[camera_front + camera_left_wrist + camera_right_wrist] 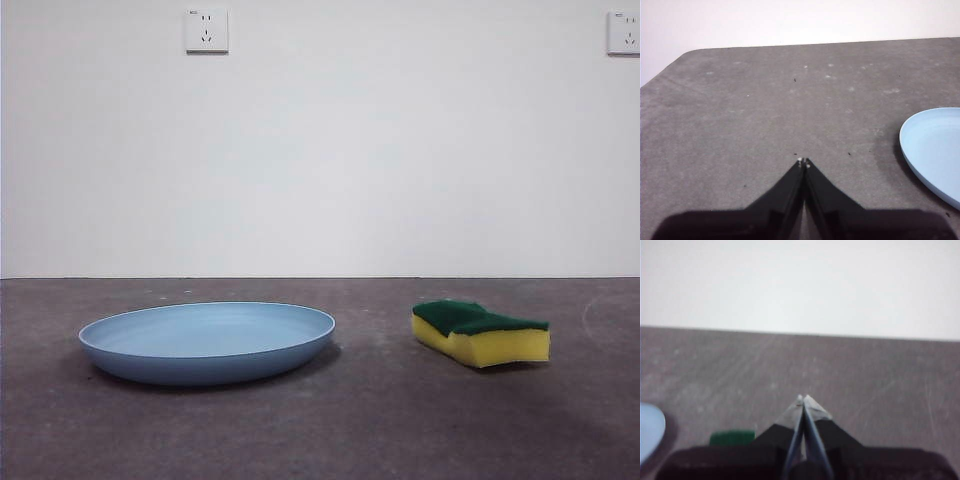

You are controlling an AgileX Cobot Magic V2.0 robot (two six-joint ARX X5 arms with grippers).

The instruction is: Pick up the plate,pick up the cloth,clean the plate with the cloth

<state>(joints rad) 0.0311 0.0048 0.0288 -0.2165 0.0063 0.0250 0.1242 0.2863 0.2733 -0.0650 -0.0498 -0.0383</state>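
Front view: plate (207, 342) lay left, sponge (481, 332) right, well apart, untouched | left gripper (804, 162) waited and right gripper (803, 399) moved, jaws pressed together, empty | advice: open left wide, pinch plate rim squarely.

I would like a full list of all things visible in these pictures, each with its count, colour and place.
plate: one, light blue, lying flat on the table, left of the sponge in the front view, apart from it.
sponge: one, yellow foam with a dark green top layer, on the table, right of the plate in the front view.
table: one, dark grey, worn surface under both things.
wall: white, behind the table.
wall sockets: two, white, high on the wall, one at the picture's right edge.
left end effector: one, black, jaws shut, empty, above bare table beside the plate.
right end effector: one, black, jaws shut, empty, above the table near the sponge.
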